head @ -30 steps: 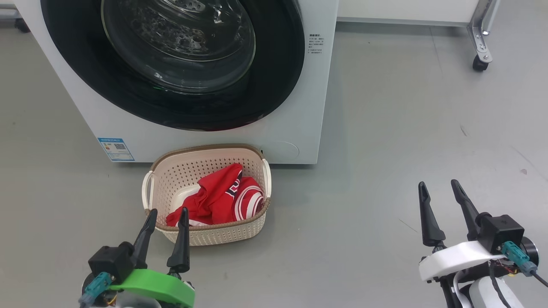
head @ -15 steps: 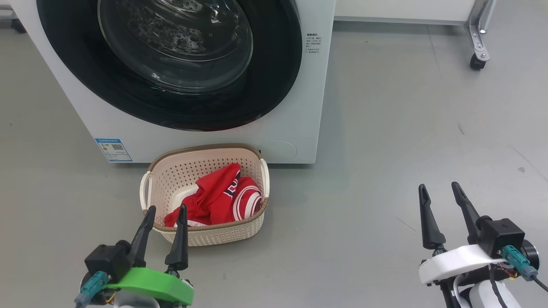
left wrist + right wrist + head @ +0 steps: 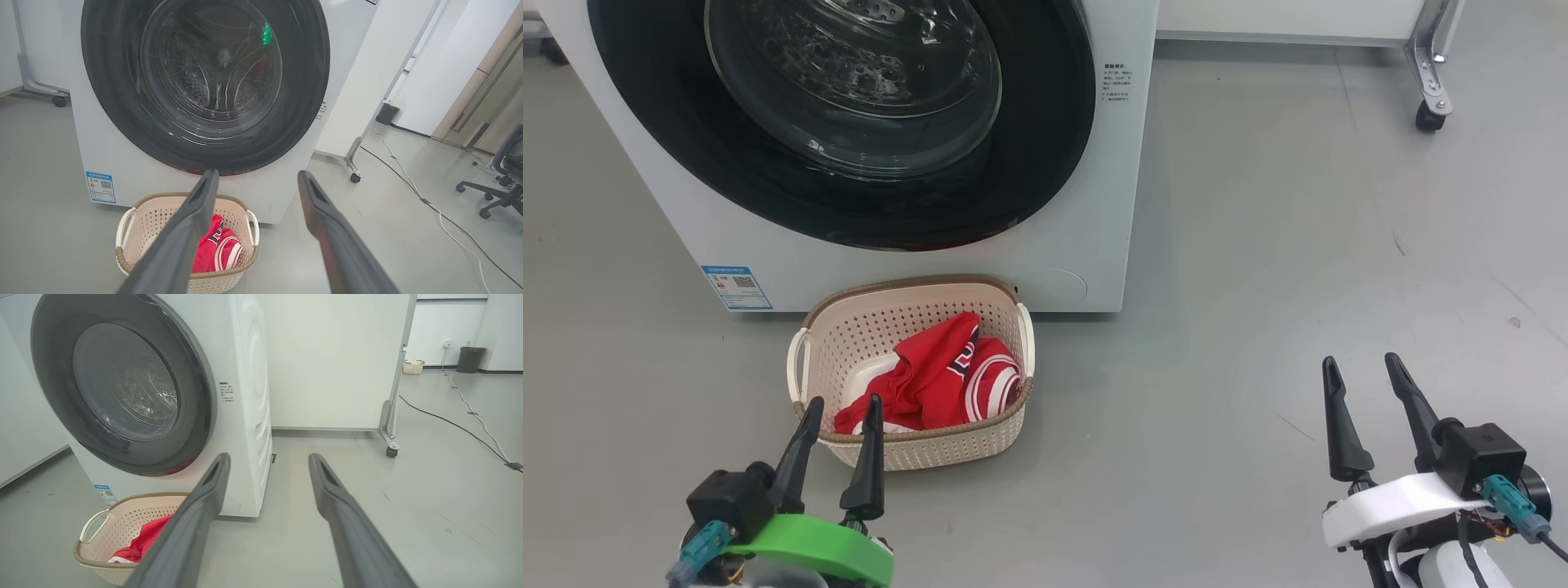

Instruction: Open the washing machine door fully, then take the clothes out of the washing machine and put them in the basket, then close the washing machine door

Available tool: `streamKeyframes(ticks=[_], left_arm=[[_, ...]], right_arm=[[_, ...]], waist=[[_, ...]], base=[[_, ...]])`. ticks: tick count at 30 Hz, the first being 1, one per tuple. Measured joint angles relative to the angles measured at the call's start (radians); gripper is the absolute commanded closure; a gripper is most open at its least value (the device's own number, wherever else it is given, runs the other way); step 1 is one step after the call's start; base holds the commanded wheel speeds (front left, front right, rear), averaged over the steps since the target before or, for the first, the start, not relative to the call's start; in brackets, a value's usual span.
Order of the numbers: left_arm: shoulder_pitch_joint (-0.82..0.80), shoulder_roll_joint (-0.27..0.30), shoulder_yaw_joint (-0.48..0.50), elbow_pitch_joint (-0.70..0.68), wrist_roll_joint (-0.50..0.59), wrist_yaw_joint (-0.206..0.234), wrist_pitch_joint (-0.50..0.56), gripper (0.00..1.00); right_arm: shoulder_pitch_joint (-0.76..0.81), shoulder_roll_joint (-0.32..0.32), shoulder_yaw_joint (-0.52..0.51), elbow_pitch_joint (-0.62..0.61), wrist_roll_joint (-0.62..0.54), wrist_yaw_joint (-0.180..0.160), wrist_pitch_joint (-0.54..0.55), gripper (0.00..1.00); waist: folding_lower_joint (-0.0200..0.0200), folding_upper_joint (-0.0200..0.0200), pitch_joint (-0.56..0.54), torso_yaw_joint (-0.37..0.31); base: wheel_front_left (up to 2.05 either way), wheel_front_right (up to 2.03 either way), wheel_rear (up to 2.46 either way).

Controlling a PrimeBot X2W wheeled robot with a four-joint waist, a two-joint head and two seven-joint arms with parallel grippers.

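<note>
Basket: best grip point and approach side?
Take the basket by its left side handle, coming down from above on the robot's left. The handle is an open loop standing clear of the perforated wall, and it is nearest the left gripper, whose jaws stand open.

Grey floor (image 3: 1258, 245), castor (image 3: 1427, 117), office chair (image 3: 510, 157)

1. You'll find the washing machine (image 3: 1094, 204) at the far left of the floor (image 3: 1258, 327), the washing machine door (image 3: 1045, 163) in its front.
2. The basket (image 3: 907, 445) stands on the floor just before it, with the clothes (image 3: 931, 380) in it.
3. A castor (image 3: 1427, 116) stands behind, to the machine's right.
</note>
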Motion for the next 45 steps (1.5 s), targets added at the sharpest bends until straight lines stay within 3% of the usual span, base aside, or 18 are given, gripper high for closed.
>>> streamKeyframes(ticks=[8,9,19,45], left_arm=[[0.007,0.0,-0.003,0.009,-0.059,-0.001,0.0,0.0],[0.008,-0.001,-0.003,0.014,-0.06,0.0,0.0,1.0],[0.04,-0.01,-0.008,0.058,-0.095,0.0,0.009,1.0],[0.04,-0.005,0.062,0.036,-0.381,0.0,0.09,1.0]], right_arm=[[0.001,0.004,-0.006,-0.001,-0.003,0.007,0.0,0.0],[0.002,0.005,-0.005,0.004,-0.003,0.007,0.0,1.0],[0.037,0.024,-0.005,0.055,0.033,0.009,0.009,1.0],[0.021,0.039,-0.075,0.067,0.388,0.044,0.106,1.0]], waist=[[0.0,0.0,-0.001,0.0],[0.0,0.0,-0.001,0.0],[0.0,0.0,-0.003,0.0],[0.0,0.0,-0.01,-0.001]], base=[[0.0,0.0,0.0],[0.0,0.0,0.0],[0.0,0.0,0.0],[0.0,0.0,0.0]])
